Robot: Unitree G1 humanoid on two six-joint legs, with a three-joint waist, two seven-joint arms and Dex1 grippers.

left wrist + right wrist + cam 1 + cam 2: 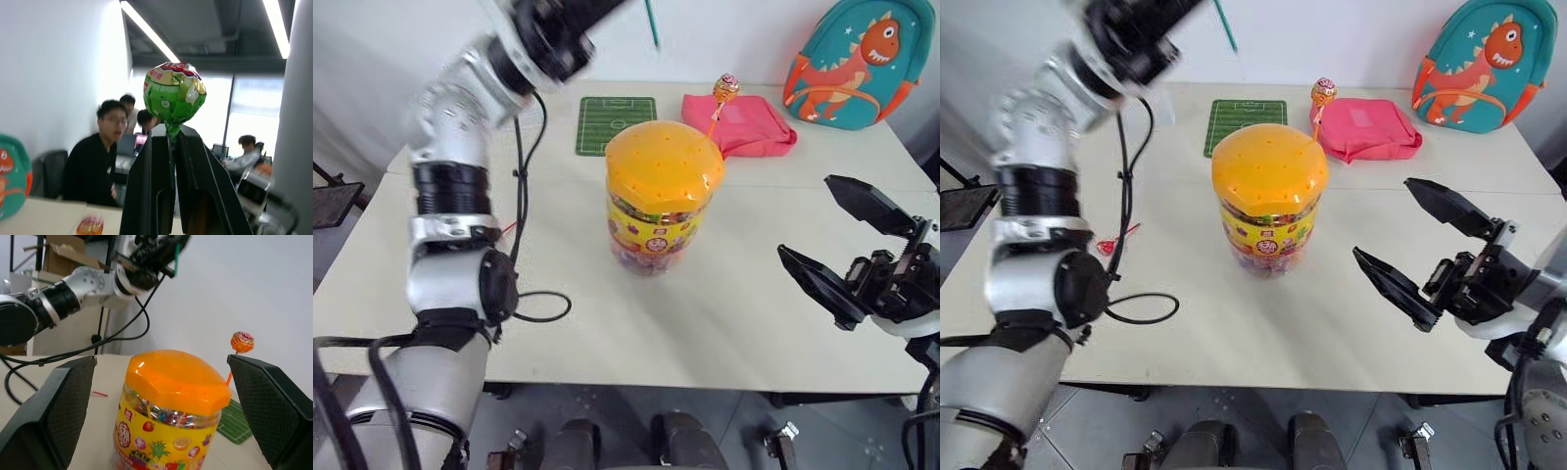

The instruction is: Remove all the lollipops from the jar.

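Lollipops, three counted. Green one (173, 93) clamped by its stick between the closed fingers of the left gripper (173, 132), raised high above the table's far left, well clear of the jar. Orange one (726, 88) standing tilted behind the jar, stick running down to the far edge of the lid. Red one (1108, 244) lying flat on the table just beside the left arm, head partly hidden by it, well apart from the jar.

One jar (656, 196), upright near the middle of the table: clear wall, yellow cartoon label, colourful candies inside, orange domed lid (664, 162) dotted with small holes and in place.

Right gripper (808, 217) raised at the right of the jar, pointing toward it, jaws spread wide with nothing between them, not touching anything.

One white table (744, 323), made of two tops pushed together with a seam across. At its far side: one green football-pitch mat (617, 122), one pink pouch (744, 122), one teal dinosaur backpack (850, 64) against the white wall. One black cable (543, 304) looping from the left arm onto the tabletop. Grey floor below the near edge.

Beyond, an office: long ceiling light strips, bright windows, four people seated at desks.
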